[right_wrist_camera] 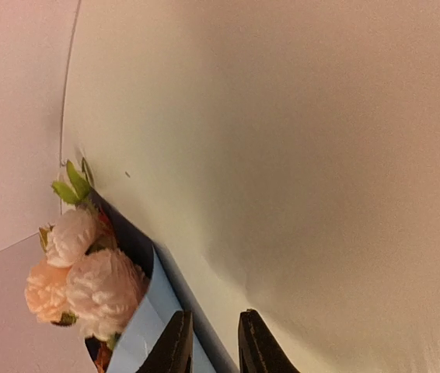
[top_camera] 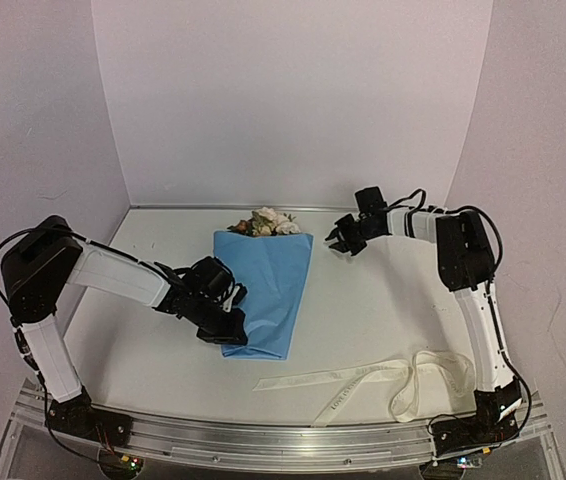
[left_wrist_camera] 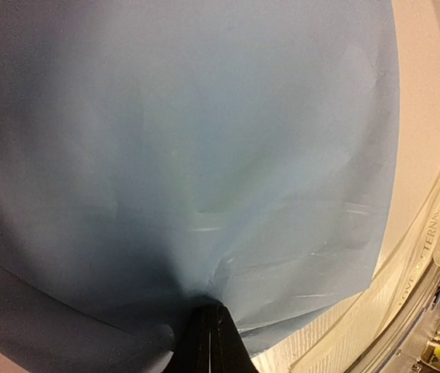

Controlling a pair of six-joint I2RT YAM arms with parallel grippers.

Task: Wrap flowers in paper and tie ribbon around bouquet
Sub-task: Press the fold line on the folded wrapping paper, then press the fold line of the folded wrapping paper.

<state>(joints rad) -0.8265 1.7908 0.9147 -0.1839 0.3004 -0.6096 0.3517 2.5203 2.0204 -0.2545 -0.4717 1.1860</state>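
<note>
Your left arm rises from its base at the near-left corner to a high elbow by the left wall, then runs its forearm low and to the right, so the left gripper [top_camera: 225, 330] sits at the near-left edge of the paper [top_camera: 268, 290]. Its jaws are clenched on that edge, and in the wrist view creases fan out across the blue sheet from the closed tips. Your right arm stands up from the near-right corner, bends at the shoulder block and reaches left and far. The right gripper [top_camera: 343, 243] hovers just to the right of the bundle's wide end, its jaws a little apart and holding nothing, with bare table showing between them. The paper lies folded into a tapering bundle at mid-table, wide end far, and the flowers [top_camera: 266, 222] poke out of that end in cream and peach. The ribbon [top_camera: 363, 378] lies loose on the near-right part of the table [top_camera: 393, 300], looping by the right arm's base. The tabletop is white, with plain pale walls [top_camera: 293, 100] behind and at both sides and a metal rail [top_camera: 283, 440] along the near edge.
</note>
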